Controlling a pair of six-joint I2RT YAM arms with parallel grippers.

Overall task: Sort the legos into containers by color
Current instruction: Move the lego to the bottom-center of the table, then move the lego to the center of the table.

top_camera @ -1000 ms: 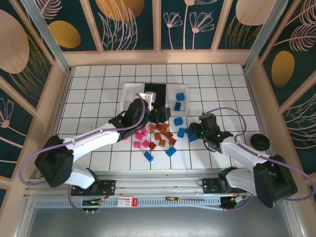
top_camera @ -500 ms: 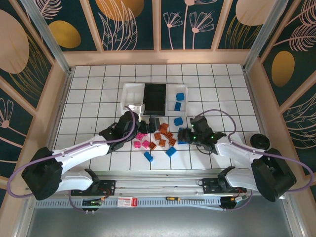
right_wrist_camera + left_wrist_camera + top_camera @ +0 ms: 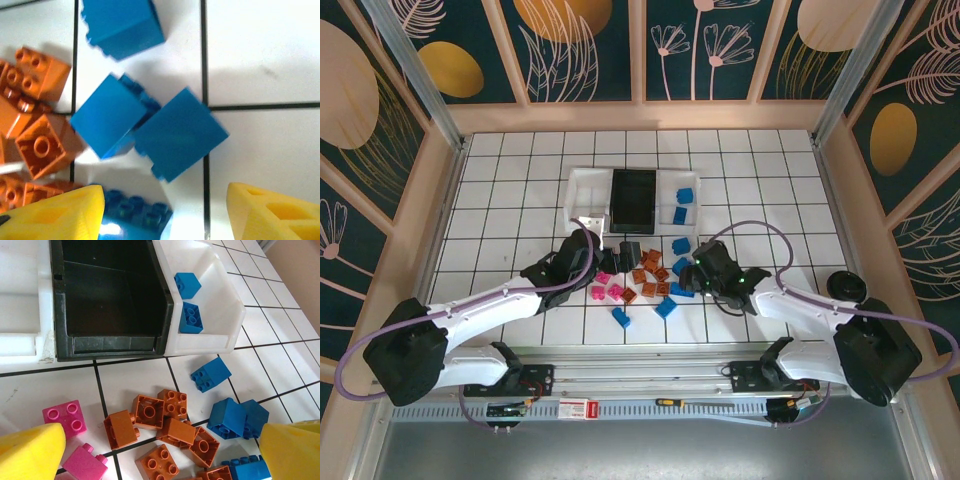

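Left fingers (image 3: pixel 30 455): spread wide, empty, above orange bricks (image 3: pixel 175 432). Right fingers (image 3: pixel 55 215): apart, above blue bricks (image 3: pixel 135 215).

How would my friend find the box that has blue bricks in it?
On the white tiled table, three bins sit in a row beyond the loose bricks. It is the white bin right of the black bin; unlike the others, it holds two blue bricks.
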